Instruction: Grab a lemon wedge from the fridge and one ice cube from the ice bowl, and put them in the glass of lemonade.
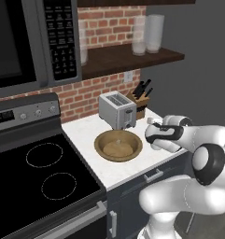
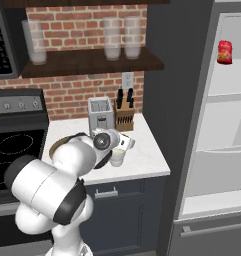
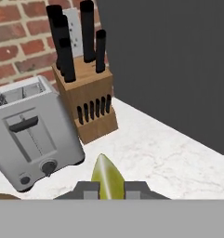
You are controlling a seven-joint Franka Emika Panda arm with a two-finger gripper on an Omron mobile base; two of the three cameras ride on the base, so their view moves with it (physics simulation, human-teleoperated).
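Observation:
A small yellow-green lemon wedge (image 3: 106,179) sticks up between my finger tips, and my gripper (image 3: 107,189) is shut on it. In the right base view my gripper (image 2: 126,143) hangs just above the glass of lemonade (image 2: 118,158), a short whitish cup with pale yellow liquid on the white counter (image 2: 144,155). The brown wooden ice bowl (image 1: 118,145) lies left of my hand, in front of the toaster. The fridge (image 2: 227,125) stands open at the right, with its white shelves showing.
A silver toaster (image 3: 32,130) and a wooden knife block (image 3: 88,104) stand against the brick wall behind the cup. A red packet (image 2: 224,51) sits on an upper fridge shelf. The black stove (image 1: 39,177) lies to the left. Tall clear glasses (image 2: 119,37) stand on the wall shelf.

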